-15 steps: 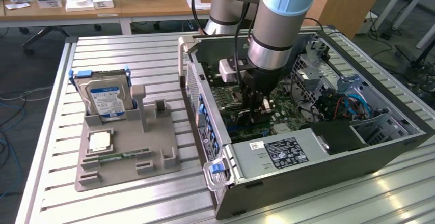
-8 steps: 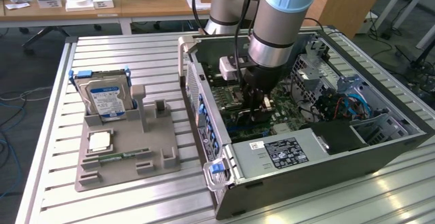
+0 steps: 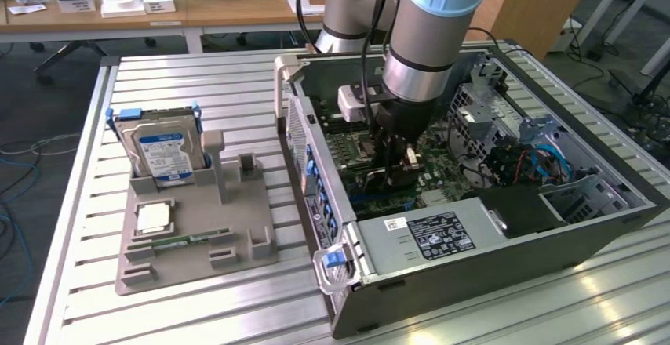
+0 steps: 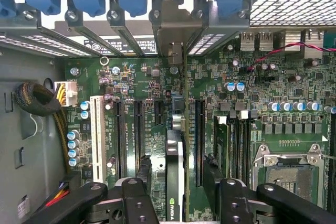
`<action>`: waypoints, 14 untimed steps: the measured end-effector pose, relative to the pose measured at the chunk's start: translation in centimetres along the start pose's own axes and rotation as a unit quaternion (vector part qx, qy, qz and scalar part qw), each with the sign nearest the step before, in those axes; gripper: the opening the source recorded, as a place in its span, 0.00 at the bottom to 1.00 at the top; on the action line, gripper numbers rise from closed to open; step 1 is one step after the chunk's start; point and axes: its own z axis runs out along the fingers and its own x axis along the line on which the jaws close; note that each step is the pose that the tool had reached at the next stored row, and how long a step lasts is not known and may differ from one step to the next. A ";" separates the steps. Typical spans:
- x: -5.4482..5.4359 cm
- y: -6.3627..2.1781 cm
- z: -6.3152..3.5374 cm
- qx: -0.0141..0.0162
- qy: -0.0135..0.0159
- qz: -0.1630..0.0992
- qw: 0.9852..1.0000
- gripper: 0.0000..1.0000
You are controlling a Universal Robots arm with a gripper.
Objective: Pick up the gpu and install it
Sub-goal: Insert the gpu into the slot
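Our tool point(image 4: 181, 187) is open around the gpu point(image 4: 176, 171), which stands edge-on at the motherboard point(image 4: 136, 85); we judge it light, rigid, fragile, best held by its cooler block.

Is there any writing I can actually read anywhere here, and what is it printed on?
Only "NVIDIA" can be read, on the gpu.
Hard drive: blue-white label, print too small.
Power supply sticker: white text on black, blurred.
Small white tag beside it: blurred.
Motherboard slot markings: too small.
Gpu: green logo, readable letters "NVIDIA".
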 end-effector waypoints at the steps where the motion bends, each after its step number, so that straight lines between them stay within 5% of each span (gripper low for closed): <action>1: 0.0 0.00 0.00 0.000 0.000 0.000 1.000 0.52; 14: 0.0 0.00 0.00 0.000 0.000 0.000 1.000 0.50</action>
